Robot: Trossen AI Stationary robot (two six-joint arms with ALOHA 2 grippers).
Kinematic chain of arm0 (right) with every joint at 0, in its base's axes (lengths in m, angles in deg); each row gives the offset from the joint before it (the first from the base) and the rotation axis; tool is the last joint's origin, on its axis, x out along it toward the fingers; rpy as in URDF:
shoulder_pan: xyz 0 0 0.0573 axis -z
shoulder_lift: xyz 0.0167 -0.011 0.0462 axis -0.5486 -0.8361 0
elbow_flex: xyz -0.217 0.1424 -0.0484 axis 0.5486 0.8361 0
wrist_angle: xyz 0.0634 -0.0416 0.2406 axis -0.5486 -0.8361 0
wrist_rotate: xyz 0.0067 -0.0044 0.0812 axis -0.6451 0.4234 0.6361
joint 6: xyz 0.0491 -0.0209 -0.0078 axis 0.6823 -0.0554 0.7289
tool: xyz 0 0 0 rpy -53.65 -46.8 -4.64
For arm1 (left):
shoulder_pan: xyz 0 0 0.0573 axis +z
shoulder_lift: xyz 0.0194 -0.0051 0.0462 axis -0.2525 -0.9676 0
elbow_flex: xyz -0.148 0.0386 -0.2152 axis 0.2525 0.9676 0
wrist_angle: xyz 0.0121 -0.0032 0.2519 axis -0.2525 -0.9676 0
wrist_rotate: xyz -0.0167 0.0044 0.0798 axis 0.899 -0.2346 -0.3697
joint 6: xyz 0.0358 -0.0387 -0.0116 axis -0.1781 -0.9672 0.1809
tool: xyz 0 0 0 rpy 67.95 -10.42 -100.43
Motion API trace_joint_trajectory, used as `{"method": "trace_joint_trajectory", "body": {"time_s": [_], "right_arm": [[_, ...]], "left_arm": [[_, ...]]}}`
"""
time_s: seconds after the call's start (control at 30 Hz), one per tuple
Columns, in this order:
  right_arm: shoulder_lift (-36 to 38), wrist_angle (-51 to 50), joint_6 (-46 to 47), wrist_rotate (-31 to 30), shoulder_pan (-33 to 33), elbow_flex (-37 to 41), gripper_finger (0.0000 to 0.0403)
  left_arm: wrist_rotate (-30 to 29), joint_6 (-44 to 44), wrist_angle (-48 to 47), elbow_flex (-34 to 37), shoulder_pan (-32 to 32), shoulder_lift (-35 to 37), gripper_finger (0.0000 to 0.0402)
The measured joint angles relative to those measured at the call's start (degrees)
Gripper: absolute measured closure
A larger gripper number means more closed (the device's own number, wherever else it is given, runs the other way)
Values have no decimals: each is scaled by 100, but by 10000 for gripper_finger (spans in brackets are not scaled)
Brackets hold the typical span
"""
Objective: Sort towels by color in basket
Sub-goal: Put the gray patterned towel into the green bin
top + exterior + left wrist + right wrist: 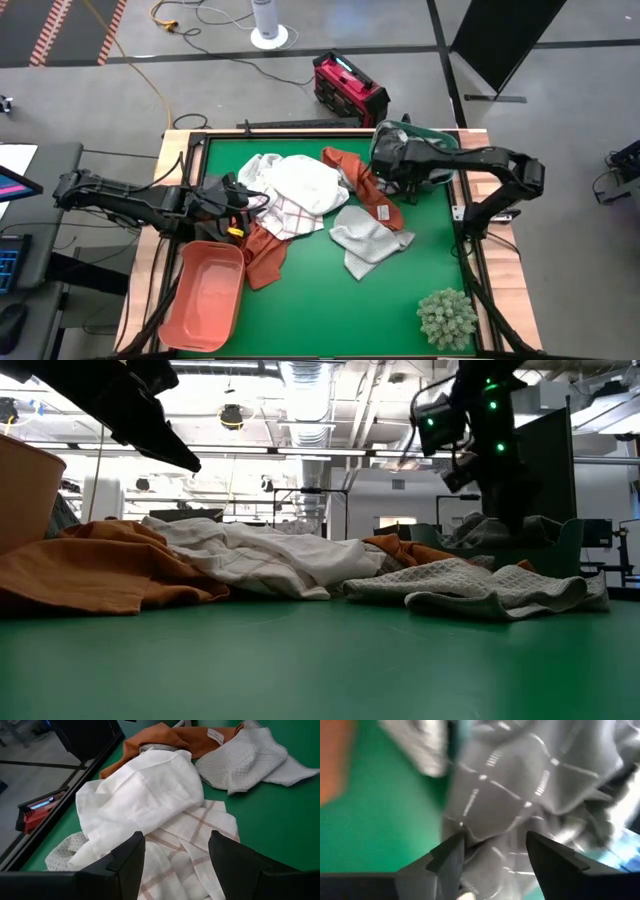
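Green felt covers the work table (400,300) seen from above, where the left gripper (243,203) hovers at the pile's edge, a white towel (305,182) and a checked white towel (290,215) lying just ahead of its jaws. An empty salmon basket (205,295) waits beside that arm. The right gripper (385,160) hangs over a dark green bin (440,140) at the far corner.

At table height, a rust-orange towel (90,565) and a grey waffle towel (480,590) flank the white heap.

Left wrist camera: jaws wide, holding nothing, the checked white towel directly between and beyond them, its length running away from the fingers.

Right wrist camera: jaws spread, a grey checked towel (520,785) close ahead; whether it is released cannot be told.
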State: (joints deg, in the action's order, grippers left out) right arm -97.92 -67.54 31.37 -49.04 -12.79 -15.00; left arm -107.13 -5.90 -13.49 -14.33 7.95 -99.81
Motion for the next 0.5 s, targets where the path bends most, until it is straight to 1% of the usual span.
{"method": "trace_joint_trajectory", "body": {"time_s": [0.07,0.1,0.2,0.23,0.3,0.33,0.4,0.43,0.5], "right_arm": [[0,-2,41,-342,81,60,180],[1,6,41,-439,145,60,199],[3,240,11,-464,378,60,275],[3,366,12,-399,481,60,305],[5,658,34,-34,740,65,362],[7,868,52,147,874,95,379],[10,1329,64,401,1129,221,382],[0,1505,71,446,1252,302,373],[-64,1842,75,472,1467,441,341]], "left_arm": [[0,0,1,0,1,0,191],[0,0,1,0,0,0,191],[-2,20,2,0,0,0,191],[-2,43,2,0,2,0,191],[-4,56,2,0,0,0,191],[-4,60,2,0,1,0,191],[-4,61,2,0,0,0,191],[-4,63,2,0,0,0,191],[-4,63,2,0,0,0,191]]}}
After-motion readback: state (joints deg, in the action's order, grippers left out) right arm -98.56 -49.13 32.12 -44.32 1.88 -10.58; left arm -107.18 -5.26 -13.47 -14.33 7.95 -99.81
